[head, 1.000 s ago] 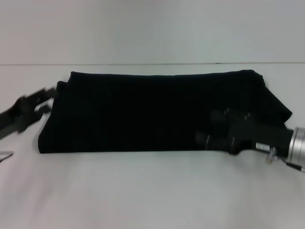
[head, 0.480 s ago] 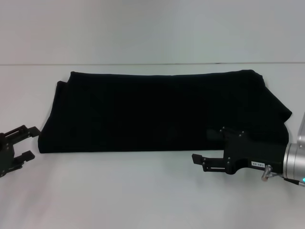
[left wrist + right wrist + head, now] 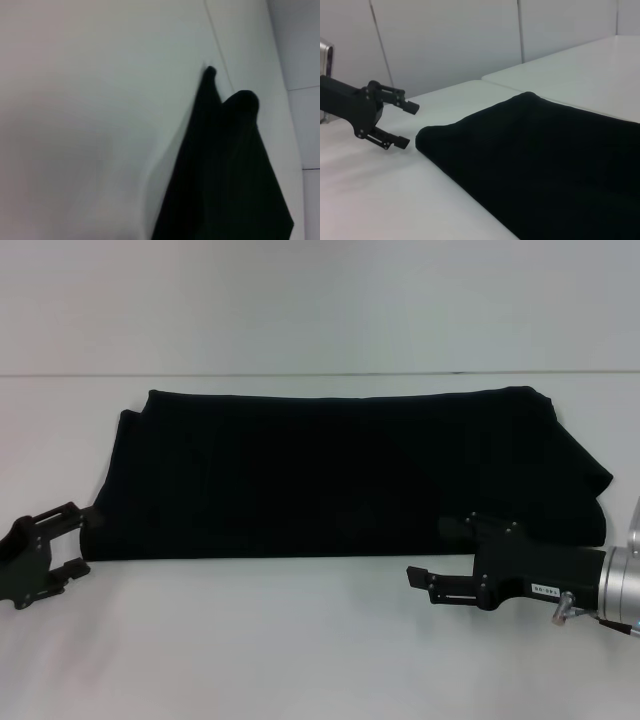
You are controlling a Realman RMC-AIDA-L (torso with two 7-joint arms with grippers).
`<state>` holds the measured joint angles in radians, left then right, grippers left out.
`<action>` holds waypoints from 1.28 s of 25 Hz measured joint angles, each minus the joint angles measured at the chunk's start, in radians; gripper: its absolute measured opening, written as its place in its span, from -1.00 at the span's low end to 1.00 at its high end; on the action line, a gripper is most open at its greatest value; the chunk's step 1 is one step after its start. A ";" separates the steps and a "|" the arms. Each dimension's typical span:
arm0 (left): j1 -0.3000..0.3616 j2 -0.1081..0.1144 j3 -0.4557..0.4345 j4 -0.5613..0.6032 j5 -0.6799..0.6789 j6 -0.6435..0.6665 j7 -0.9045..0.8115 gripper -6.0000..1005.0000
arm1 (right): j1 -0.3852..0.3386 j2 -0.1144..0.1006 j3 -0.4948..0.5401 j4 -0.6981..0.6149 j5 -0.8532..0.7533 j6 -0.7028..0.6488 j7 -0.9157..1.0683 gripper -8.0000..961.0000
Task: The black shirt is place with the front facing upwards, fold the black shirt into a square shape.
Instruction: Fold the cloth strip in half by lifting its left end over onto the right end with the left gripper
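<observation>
The black shirt [image 3: 340, 475] lies folded into a long band across the white surface [image 3: 300, 640], its lettering and neck label hidden in every view. The left gripper [image 3: 78, 540] sits at the shirt's near left corner, jaws apart and empty — the right wrist view shows this clearly [image 3: 407, 125], while the left wrist view shows mostly the white surface and some cloth [image 3: 225, 170]. The right gripper [image 3: 420, 575] hovers by the near edge toward the right — its jaws are apart.
</observation>
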<state>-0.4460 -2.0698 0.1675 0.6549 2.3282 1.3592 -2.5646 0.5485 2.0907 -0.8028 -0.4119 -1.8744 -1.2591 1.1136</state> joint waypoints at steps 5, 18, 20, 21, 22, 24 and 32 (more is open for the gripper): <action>0.001 -0.001 0.004 -0.009 0.002 -0.041 -0.040 0.64 | -0.002 0.000 0.002 0.000 0.000 0.000 0.000 0.97; -0.015 0.000 0.006 -0.051 -0.002 -0.105 -0.052 0.64 | -0.001 0.000 0.002 -0.001 0.002 0.001 0.000 0.97; -0.019 0.001 0.006 -0.056 -0.005 -0.115 -0.052 0.64 | 0.000 0.001 0.002 -0.001 0.002 0.002 0.000 0.97; -0.022 0.001 0.006 -0.059 -0.004 -0.121 -0.052 0.64 | 0.000 0.001 0.002 -0.001 0.002 0.002 0.000 0.97; -0.025 0.002 0.006 -0.061 -0.003 -0.125 -0.052 0.64 | 0.000 0.001 0.002 -0.001 0.002 0.002 0.000 0.97; -0.029 0.002 0.006 -0.064 0.000 -0.129 -0.052 0.64 | 0.001 0.001 0.002 -0.001 0.002 0.003 0.000 0.97; -0.048 0.003 0.007 -0.087 -0.002 -0.167 -0.045 0.64 | 0.001 0.002 0.002 -0.001 0.001 0.004 0.000 0.97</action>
<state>-0.4944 -2.0665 0.1749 0.5675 2.3260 1.1924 -2.6098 0.5492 2.0923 -0.8007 -0.4126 -1.8729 -1.2546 1.1136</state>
